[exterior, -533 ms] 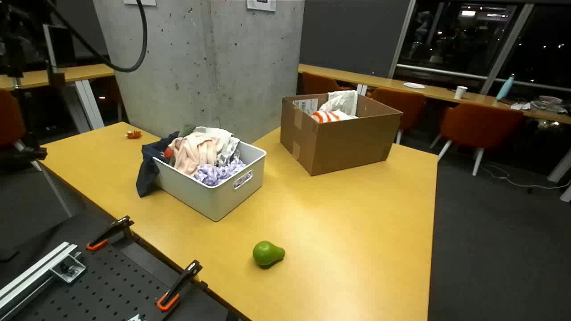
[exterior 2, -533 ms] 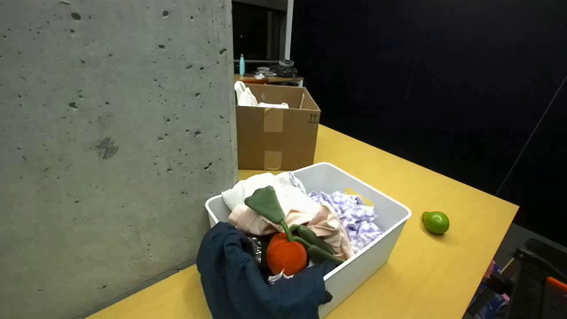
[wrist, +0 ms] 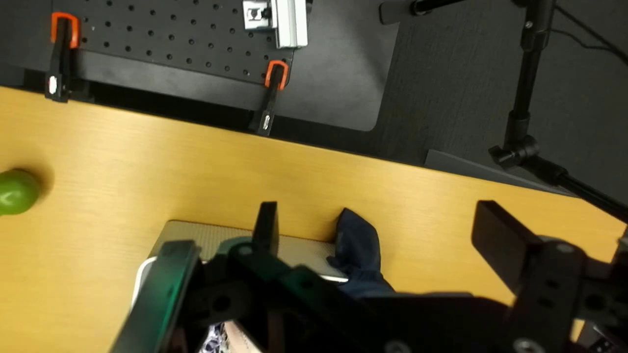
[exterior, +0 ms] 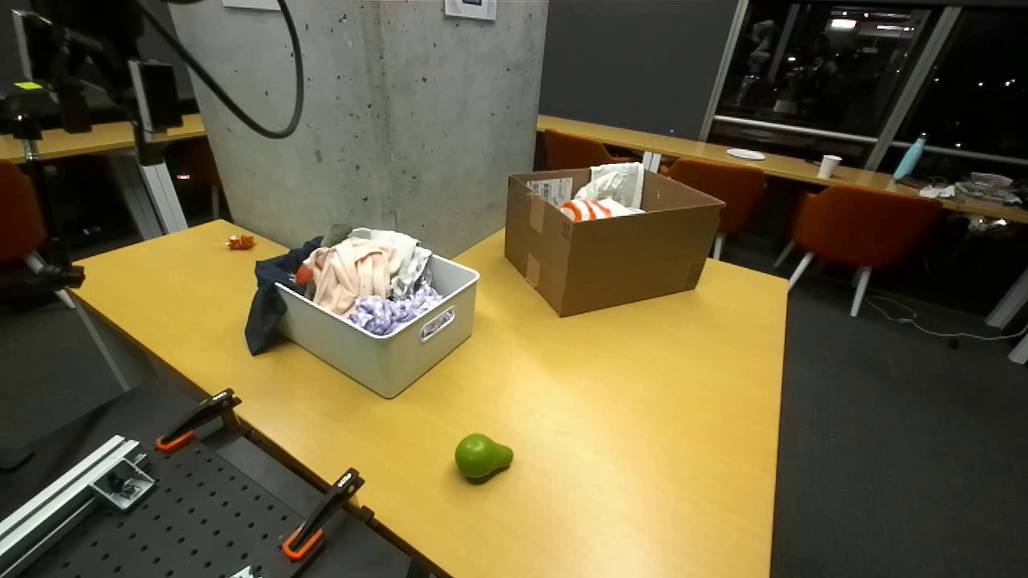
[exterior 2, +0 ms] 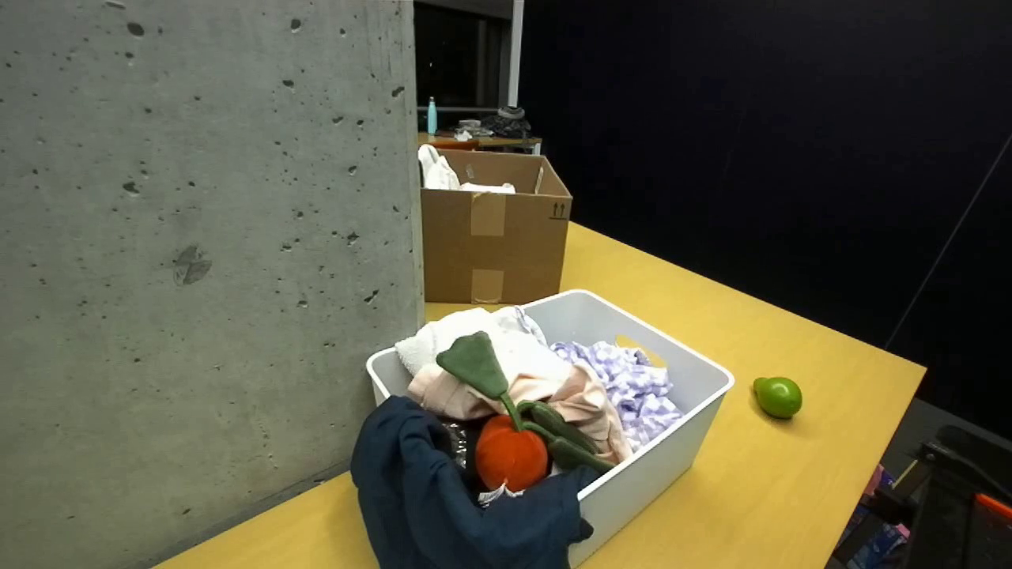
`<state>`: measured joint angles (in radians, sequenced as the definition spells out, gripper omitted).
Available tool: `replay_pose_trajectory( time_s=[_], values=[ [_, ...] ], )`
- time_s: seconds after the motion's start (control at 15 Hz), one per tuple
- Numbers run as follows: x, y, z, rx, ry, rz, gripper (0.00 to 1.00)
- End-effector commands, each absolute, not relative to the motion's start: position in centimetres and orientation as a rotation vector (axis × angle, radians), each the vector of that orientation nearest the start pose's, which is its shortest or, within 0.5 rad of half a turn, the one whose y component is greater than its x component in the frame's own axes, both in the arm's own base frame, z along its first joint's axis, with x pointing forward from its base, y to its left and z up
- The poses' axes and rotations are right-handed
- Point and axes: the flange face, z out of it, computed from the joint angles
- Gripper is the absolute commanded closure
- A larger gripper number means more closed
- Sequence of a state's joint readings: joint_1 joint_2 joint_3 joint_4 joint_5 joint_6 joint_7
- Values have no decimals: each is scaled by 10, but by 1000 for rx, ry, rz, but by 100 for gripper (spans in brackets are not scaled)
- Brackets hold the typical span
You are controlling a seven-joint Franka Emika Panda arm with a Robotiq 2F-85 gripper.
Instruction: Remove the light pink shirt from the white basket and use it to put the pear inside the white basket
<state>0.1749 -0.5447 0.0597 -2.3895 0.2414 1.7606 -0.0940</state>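
Bare concrete rises behind a yellow table, and above it hangs the gripper, jaws spread wide with nothing between them. Lower than the jaws, and well apart from them, sits the white basket, with the light pink shirt heaped at its top and a navy cloth spilling over the rim. I'd guess the shirt lifts light and limp, nothing to break; a raised fold on the crown of the heap looks the best pinch, from straight above, away from the green leaf-shaped piece that appears to lie across it. Biting too deep might drag up the purple-checked cloth beside it. Farther from the jaws than the basket, low on the table, rests the pear: glossy, rounded, probably firm and apt to roll or slip. With the shirt draped over, I'd squeeze the pear across its fat end.
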Motion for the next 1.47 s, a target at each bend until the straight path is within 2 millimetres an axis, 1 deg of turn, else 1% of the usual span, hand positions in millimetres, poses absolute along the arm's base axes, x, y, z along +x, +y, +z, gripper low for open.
replay_pose_trajectory(
  time_s=[0.0, 0.07, 0.27, 0.33, 0.4, 0.47, 0.6, 0.73, 1.0, 1.2, 1.4],
  values=[
    [411, 106, 487, -2926, -487, 96, 0],
    [423, 110, 480, -2935, -520, 76, 0],
    [458, 131, 448, -2919, -604, 88, 0],
    [472, 135, 433, -2918, -624, 96, 0],
    [483, 140, 424, -2917, -640, 105, 0],
    [495, 142, 413, -2923, -657, 110, 0],
    [519, 142, 398, -2950, -664, 116, 0],
    [547, 146, 380, -2980, -685, 142, 0],
    [593, 162, 341, -2985, -742, 200, 0],
    [620, 177, 314, -2978, -792, 214, 0],
    [636, 199, 290, -2958, -850, 217, 0]
  ],
)
